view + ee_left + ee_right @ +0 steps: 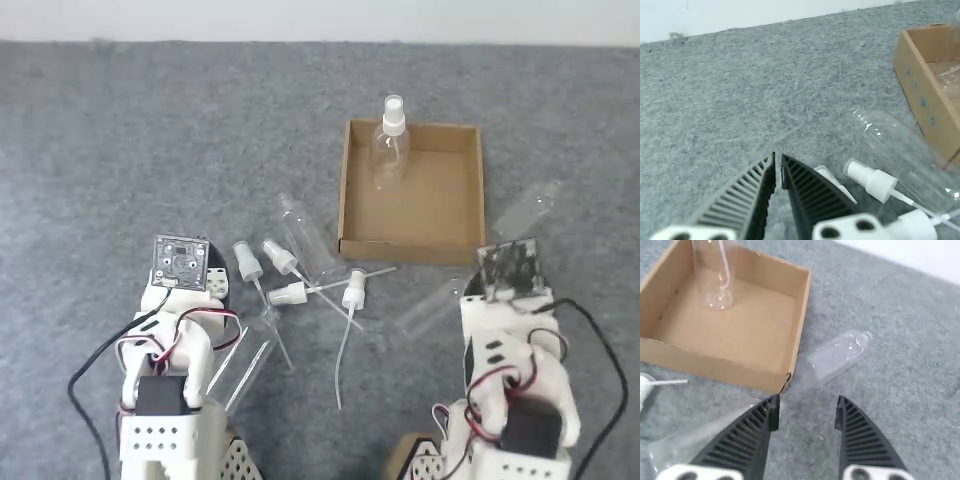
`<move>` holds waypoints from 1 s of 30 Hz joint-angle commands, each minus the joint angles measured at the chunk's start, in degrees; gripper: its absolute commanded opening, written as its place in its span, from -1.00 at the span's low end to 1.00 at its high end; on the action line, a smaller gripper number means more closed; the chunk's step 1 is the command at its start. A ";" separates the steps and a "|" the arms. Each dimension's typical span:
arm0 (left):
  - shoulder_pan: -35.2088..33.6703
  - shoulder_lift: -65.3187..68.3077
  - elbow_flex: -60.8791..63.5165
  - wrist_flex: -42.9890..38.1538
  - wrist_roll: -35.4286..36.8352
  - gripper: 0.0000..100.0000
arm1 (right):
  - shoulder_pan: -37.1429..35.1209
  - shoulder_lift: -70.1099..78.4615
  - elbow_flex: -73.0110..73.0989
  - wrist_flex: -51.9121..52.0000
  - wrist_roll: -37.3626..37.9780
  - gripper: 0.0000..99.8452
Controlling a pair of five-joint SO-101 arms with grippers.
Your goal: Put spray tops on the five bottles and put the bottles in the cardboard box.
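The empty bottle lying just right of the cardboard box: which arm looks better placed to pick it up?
Probably the right arm: the right gripper, open, points at that bottle close ahead. The left gripper is shut, over by the spray tops.

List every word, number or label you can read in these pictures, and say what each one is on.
No text here can be read.
On the cardboard box: small blue marks on its outer wall, too blurred to read.
On the lying bottle and the spray top beside it: no print visible.
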 commanded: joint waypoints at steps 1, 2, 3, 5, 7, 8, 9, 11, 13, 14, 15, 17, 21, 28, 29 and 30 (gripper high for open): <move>0.00 -0.97 -2.86 0.35 -0.62 -0.97 | 2.07 17.89 -15.03 -2.33 -3.25 -0.70; 0.00 -0.97 -2.86 0.35 -0.62 -0.97 | 2.95 22.29 -18.55 -2.33 -3.87 -0.70; 0.09 -0.97 -2.86 0.35 -0.62 -0.97 | 4.09 26.95 -22.15 -2.24 -4.57 -0.70; 0.00 -0.97 -2.86 0.35 -0.62 -0.97 | 6.64 35.74 -28.48 -2.24 -6.33 -0.70; -0.18 -0.97 -2.86 0.35 -0.62 -0.97 | 8.40 44.18 -34.11 -2.24 -8.09 -0.70; -0.18 -0.97 -2.86 0.35 -0.62 -0.97 | 8.84 48.04 -36.66 -2.24 -8.62 -0.70; -0.18 -0.97 -2.86 0.35 -0.62 -0.97 | 9.19 51.82 -39.21 -2.24 -9.14 -0.70; -0.09 -0.97 -2.86 0.35 -0.62 -0.97 | 9.45 59.12 -43.96 -2.24 -10.29 -0.70; 0.00 -0.97 -2.86 0.35 -0.62 -0.97 | 9.45 65.98 -48.70 -2.15 -12.57 -0.70; 0.09 -0.97 -2.86 0.35 -0.62 -0.97 | 9.45 69.23 -50.99 -1.98 -13.63 -0.70; 0.09 -0.97 -2.86 0.35 -0.62 -0.97 | 9.27 72.57 -53.10 -1.98 -14.59 -0.70; 0.09 -0.97 -2.86 0.35 -0.62 -0.97 | 9.19 78.81 -57.14 -2.15 -16.44 -0.66; 0.09 -0.97 -2.86 0.35 -0.62 -0.97 | 9.10 89.80 -63.74 -2.07 -18.90 -0.51; 0.18 -0.97 -2.86 0.35 -0.62 -0.97 | 8.40 104.13 -71.82 -3.12 -26.81 -0.45; 0.18 -0.97 -2.86 0.35 -0.62 -0.97 | 7.87 105.54 -72.62 -3.82 -27.43 -0.45; 0.18 -0.97 -2.77 0.35 -0.62 -0.97 | 7.25 107.03 -73.23 -4.53 -27.78 -0.45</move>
